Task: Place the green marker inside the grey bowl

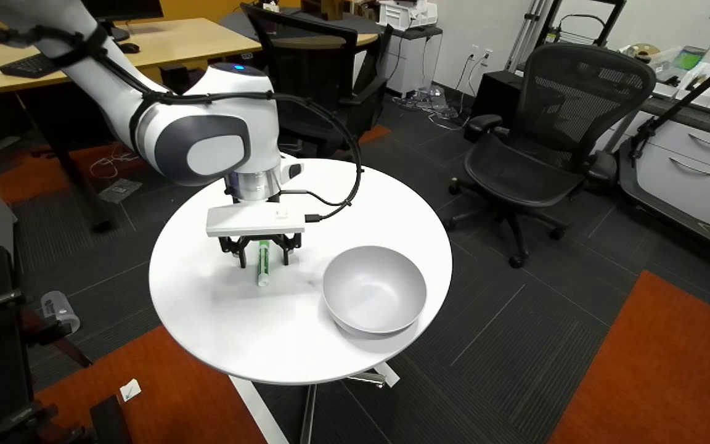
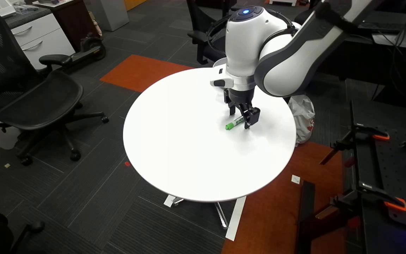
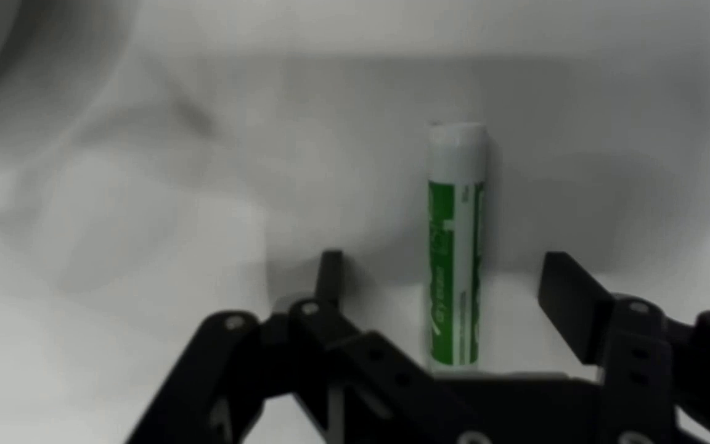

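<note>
Grasp step, judging by the pose; marker not yet in the bowl. End effector is over the marker, fingers spread apart, one each side, gaps visible both sides, nothing held. Green marker lies flat on the white surface between them; its green cap shows in an exterior view. Whether the fingers touch the surface: can't tell. Grey bowl stands upright on the same surface, apart from the marker; in an exterior view the arm hides most of it.

Next move likely: lower a little if needed, close on the barrel, lift, carry sideways, release over the hollow. Main obstacle is the bowl's rim, so the lift should go above it. Uneven finger contact could roll the marker.

Around: black cable along the arm, office chair, desk with keyboard, plastic bag near the surface's edge.
</note>
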`<state>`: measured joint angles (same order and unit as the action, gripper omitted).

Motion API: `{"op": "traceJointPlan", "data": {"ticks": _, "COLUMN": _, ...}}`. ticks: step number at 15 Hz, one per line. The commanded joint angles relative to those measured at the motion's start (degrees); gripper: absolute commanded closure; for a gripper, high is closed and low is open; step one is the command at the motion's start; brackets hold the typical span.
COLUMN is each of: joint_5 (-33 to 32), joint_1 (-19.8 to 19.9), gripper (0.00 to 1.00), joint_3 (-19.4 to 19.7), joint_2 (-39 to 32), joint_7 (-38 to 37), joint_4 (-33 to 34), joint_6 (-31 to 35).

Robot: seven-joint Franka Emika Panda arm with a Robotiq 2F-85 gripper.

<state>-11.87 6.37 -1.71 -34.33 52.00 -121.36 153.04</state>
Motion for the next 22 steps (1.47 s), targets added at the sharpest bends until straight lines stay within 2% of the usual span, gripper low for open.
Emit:
{"op": "traceJointPlan", "data": {"ticks": 1, "joint_5": 0.29, "joint_1": 1.21, "gripper": 0.48, "joint_3": -1.14, "joint_2": -1.06, "joint_7": -0.53, "joint_4": 1.77, "joint_6": 0.35}}
{"op": "traceJointPlan", "data": {"ticks": 6, "joint_5": 0.37, "joint_1": 1.49, "gripper": 0.86, "joint_3": -1.23, "joint_2": -1.3, "joint_7": -0.64, "joint_4": 2.81, "joint_6": 0.16}}
{"op": "traceJointPlan", "data": {"ticks": 8, "joint_5": 1.84, "joint_1": 2.47, "gripper": 0.99, "joint_3": -2.96, "joint_2": -0.03, "joint_7": 0.38, "joint_4": 1.86, "joint_6": -0.31}}
{"op": "traceJointPlan", "data": {"ticks": 12, "joint_5": 1.25, "joint_1": -0.37, "gripper": 0.95, "joint_3": -1.71, "joint_2": 7.63, "joint_7": -5.86, "joint_4": -2.7, "joint_6": 0.67}}
{"op": "traceJointPlan", "data": {"ticks": 16, "joint_5": 1.01, "joint_1": -0.47, "gripper": 0.95, "joint_3": -0.8, "joint_2": 15.75, "joint_7": -12.46, "joint_4": -4.14, "joint_6": -0.36}}
{"op": "traceJointPlan", "data": {"ticks": 17, "joint_5": -0.99, "joint_1": -1.33, "gripper": 0.95, "joint_3": 1.09, "joint_2": 17.72, "joint_7": -15.2, "joint_4": -3.97, "joint_6": -0.54}}
{"op": "traceJointPlan", "data": {"ticks": 22, "joint_5": -2.44, "joint_1": 0.24, "gripper": 0.95, "joint_3": 5.39, "joint_2": 21.63, "joint_7": -21.89, "joint_4": -0.92, "joint_6": -1.7}}
